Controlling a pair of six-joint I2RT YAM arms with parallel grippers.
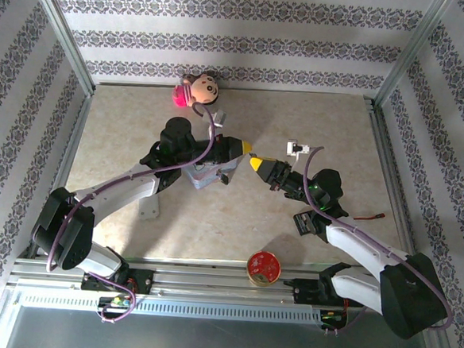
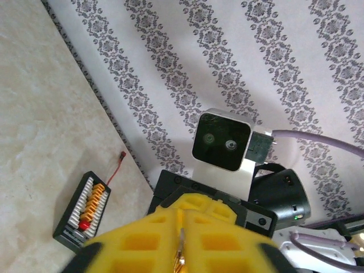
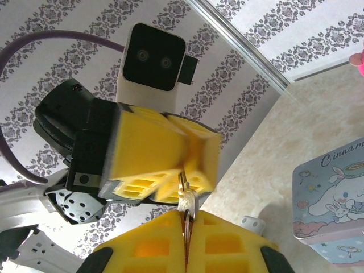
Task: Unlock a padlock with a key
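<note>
**Right tool (image 3: 185, 223) clamps the key (image 3: 186, 200), nose to nose with left tool (image 3: 185, 173)**

Right tool's yellow pads are pressed tight on the key, silver blade poking up out of the slit! Left tool meets it tip to tip above the table (image 1: 213, 220), with the blade reaching its tips. Left pads sit nearly together, a glint of metal in the gap. Gripping or not, I cannot tell. Padlock: too small to pick out among those pads. Just beside the left tool, the pale blue box (image 1: 206, 175). Far back, a pink doll (image 1: 196, 90). At the near edge, a red round tin (image 1: 264, 266).
</note>
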